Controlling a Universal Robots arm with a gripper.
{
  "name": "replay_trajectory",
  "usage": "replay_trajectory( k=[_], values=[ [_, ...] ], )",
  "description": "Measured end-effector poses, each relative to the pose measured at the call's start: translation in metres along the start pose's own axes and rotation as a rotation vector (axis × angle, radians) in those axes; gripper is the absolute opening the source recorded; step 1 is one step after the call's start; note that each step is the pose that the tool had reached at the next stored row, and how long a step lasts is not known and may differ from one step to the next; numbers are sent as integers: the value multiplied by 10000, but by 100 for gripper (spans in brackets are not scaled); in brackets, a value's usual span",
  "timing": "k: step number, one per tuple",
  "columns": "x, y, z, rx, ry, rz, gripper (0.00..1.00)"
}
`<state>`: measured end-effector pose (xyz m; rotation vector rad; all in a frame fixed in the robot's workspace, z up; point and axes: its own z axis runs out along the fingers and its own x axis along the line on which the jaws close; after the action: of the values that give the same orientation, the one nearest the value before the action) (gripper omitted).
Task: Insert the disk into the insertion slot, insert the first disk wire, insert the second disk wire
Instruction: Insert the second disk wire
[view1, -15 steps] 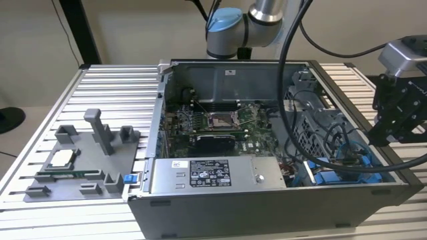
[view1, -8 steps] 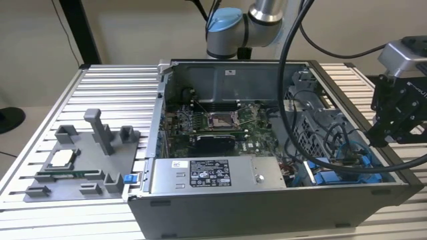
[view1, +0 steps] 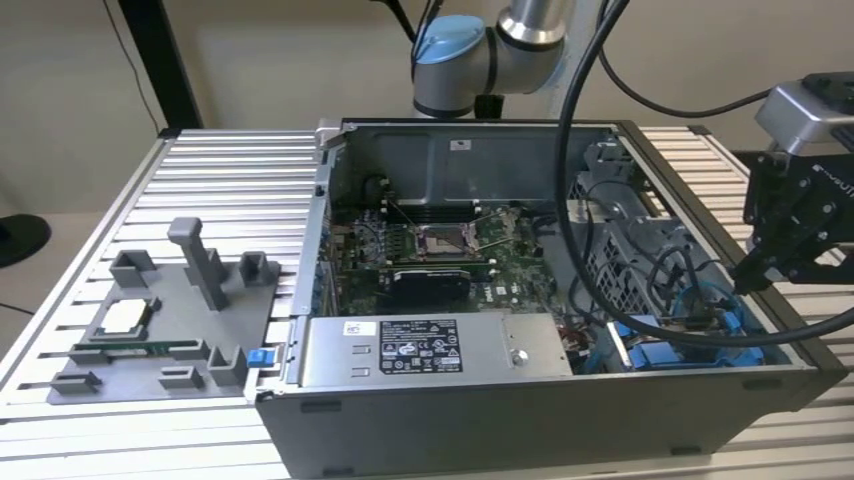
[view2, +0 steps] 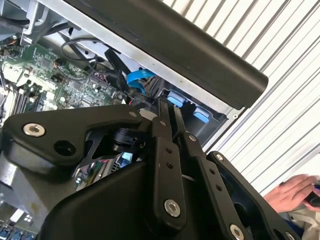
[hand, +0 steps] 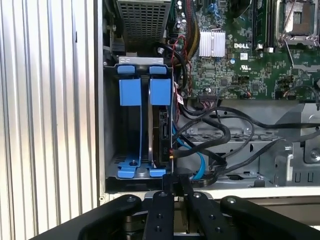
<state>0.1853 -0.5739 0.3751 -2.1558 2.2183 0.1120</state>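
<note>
**Exterior view.** An open computer case (view1: 534, 420) is seen standing on a slatted table (view1: 80, 200). The gripper (view1: 747, 278) is held over the case's side wall at the exterior view's right, above the corner nearest the camera. The insertion slot (view1: 663, 352), marked by blue rails, is set in that corner, beside a silver power-supply box (view1: 427, 350). A grey fixture tray (view1: 147, 340) is laid on the table toward the exterior view's left.

**Second wrist view.** The fingers (view2: 162, 142) are seen clenched together, with nothing made out between them. They are aimed at the insertion slot's blue tabs under the case's rim. A person's hand (view2: 295, 192) is seen outside the case, over the table.

**First wrist view.** The disk (hand: 162, 131) is seen edge-on, apparently seated in the slot's blue carrier, though its connector end is obscured by black cables (hand: 220, 132). A blue flat cable (hand: 199, 162) is looped just beside it, near the fingertips.
</note>
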Motion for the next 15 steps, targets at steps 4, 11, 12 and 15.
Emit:
replay_trajectory(
  k=[4, 11, 12, 15],
  values=[
    [-1, 0, -1, -37, 2, 3, 100],
    [-4, 12, -52, -145, 2, 11, 0],
    [-4, 12, -55, -146, 2, 11, 0],
    [-5, 13, -55, -147, 3, 13, 0]
  ],
)
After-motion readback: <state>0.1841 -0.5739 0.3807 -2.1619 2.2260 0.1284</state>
